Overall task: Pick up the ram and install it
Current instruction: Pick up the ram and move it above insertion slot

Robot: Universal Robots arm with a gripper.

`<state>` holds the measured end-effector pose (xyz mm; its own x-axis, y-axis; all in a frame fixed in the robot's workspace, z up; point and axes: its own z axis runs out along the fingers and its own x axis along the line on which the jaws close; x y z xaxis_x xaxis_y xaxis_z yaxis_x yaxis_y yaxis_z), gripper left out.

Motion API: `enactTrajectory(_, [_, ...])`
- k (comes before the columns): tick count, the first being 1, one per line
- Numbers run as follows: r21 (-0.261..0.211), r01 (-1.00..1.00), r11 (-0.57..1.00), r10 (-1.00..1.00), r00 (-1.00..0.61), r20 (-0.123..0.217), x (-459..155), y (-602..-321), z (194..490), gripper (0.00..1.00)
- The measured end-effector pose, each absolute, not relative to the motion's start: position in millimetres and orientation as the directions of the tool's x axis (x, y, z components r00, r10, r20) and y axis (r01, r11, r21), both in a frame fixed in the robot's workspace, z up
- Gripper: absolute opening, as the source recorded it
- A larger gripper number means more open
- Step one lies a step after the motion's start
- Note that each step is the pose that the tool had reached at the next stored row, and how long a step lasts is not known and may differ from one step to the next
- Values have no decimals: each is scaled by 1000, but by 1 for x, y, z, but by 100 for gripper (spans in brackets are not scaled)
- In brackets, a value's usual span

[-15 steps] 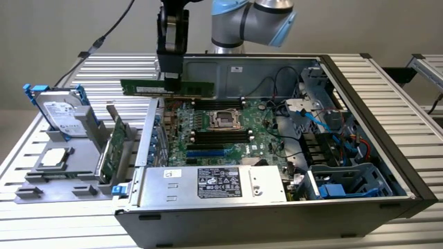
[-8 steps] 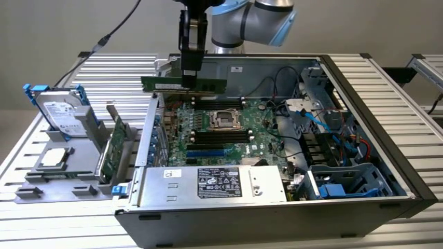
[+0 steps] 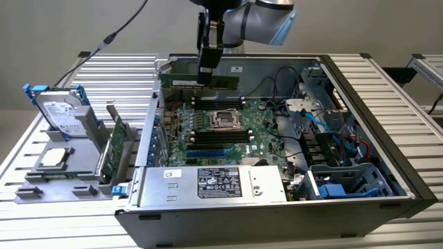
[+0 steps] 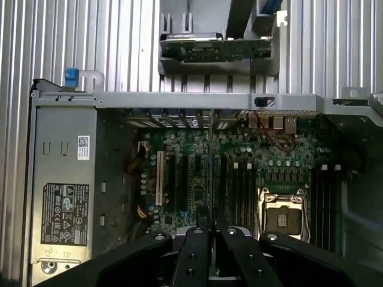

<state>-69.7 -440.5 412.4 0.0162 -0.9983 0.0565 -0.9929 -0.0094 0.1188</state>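
Labels are giving you little to read. The black-and-white sticker on the power supply is lying along the near edge of the open computer case, but its print is coming out too small to make out. The same is happening with the white tag you are seeing on that unit from the wrist, and with the pale label on the hard drive, which is standing in its blue bracket toward the exterior view's left edge of the slatted table.

You are looking at a gripper that is clamping down nearly all the way. Its two black fingers are pinching the ram by its upper edge, roughly mid-length. The green stick is hanging level and on edge, close to the far wall of the case and above the far bank of black memory slots. Whether it is touching them you cannot tell. From the wrist it is showing as a thin edge running parallel to the slots.

On the motherboard, the processor socket is sitting between the two slot banks. Outside the case, the broader green expansion card is standing upright in a grey holder near the table's near corner on the exterior view's left, and a loose processor is lying flat beside it.
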Motion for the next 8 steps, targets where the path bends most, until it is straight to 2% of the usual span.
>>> enactTrajectory(8, [119,-993,-9,-998,16,57,-46,-416,400,13])
